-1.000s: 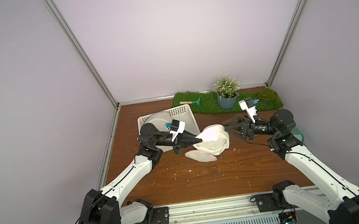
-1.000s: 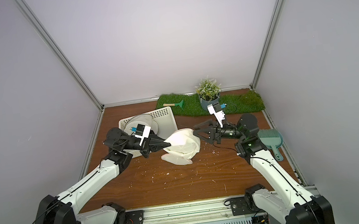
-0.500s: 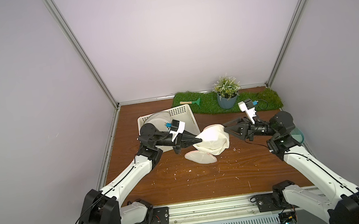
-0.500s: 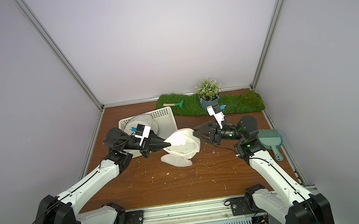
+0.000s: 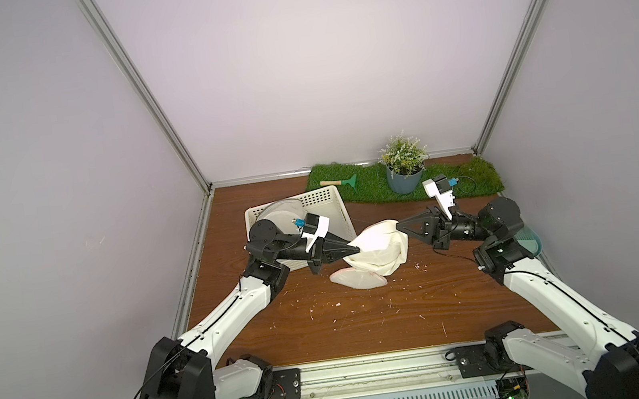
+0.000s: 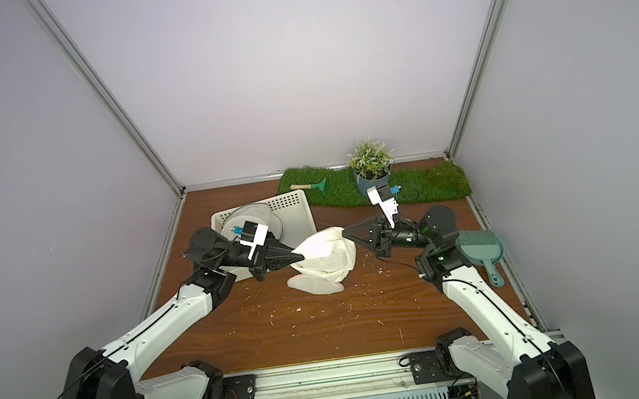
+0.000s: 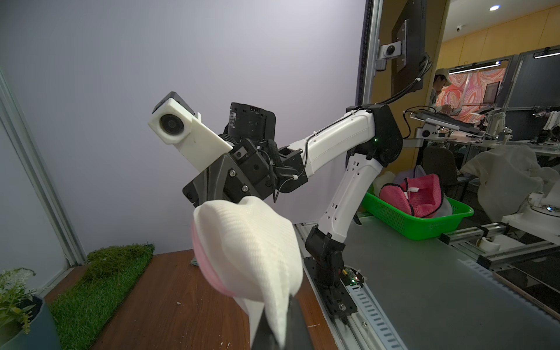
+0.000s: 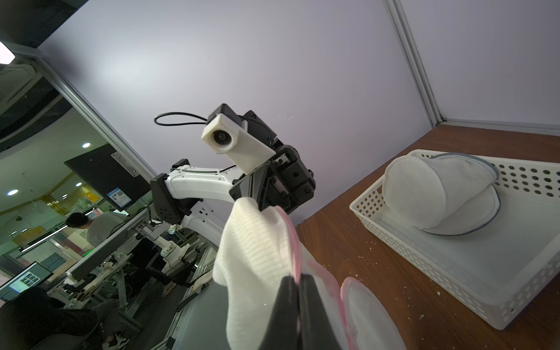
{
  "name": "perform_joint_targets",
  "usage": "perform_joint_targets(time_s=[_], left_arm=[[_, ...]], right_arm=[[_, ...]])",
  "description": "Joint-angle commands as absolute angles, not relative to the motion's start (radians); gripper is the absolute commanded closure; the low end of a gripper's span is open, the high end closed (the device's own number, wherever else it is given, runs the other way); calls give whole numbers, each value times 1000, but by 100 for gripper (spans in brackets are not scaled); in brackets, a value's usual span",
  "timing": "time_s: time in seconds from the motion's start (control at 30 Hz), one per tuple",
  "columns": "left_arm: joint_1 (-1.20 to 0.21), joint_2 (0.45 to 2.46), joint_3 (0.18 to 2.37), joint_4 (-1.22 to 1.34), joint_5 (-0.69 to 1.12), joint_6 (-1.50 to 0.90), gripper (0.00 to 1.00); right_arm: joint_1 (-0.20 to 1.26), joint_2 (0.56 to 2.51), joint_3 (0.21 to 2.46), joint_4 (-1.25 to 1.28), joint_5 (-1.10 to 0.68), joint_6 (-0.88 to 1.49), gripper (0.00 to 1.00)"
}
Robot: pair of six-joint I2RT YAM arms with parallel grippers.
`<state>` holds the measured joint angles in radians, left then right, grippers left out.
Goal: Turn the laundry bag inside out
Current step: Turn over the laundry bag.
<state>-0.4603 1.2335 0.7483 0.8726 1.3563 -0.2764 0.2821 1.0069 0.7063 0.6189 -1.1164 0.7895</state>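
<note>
Two pinch points on bag (image 5: pixel 379 249), mid-table (image 5: pixel 326 325). Hangs raised between both grippers, lower flap hanging above the wood. Left gripper (image 5: pixel 357 249): pressed together, pinching bag's left side. Right gripper (image 5: pixel 398 223): pressed together, pinching bag's pink-trimmed edge on the opposite side. Sits just beside basket (image 5: pixel 334 196) containing a second white pouch (image 8: pixel 424 194).

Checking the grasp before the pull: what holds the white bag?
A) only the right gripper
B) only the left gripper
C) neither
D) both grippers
D: the left gripper and the right gripper are each shut on the bag, at opposite sides.
</note>
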Motion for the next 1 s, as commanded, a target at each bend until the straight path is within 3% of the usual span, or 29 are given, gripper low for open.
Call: perform_joint_targets(time_s=[0.0,0.17,0.4,0.6,0.83,0.97], left_arm=[[-452,1222,732,905,1365,-271,100],[-449,1214,718,847,1354,-220,100],[-449,1199,842,250,1298,212,100],[-454,1201,912,15,1327,359,100],[-491,1218,960,12,1416,347,100],[-505,1211,935,263,1406,166,100]], right_arm=[[274,976,793,440,-1011,618,100],[236,964,808,469,-1023,647,100],[213,943,855,367,-964,578,100],[213,1010,919,293,-806,515,100],[238,1155,964,315,-802,493,100],[276,1191,910,209,-783,355,100]])
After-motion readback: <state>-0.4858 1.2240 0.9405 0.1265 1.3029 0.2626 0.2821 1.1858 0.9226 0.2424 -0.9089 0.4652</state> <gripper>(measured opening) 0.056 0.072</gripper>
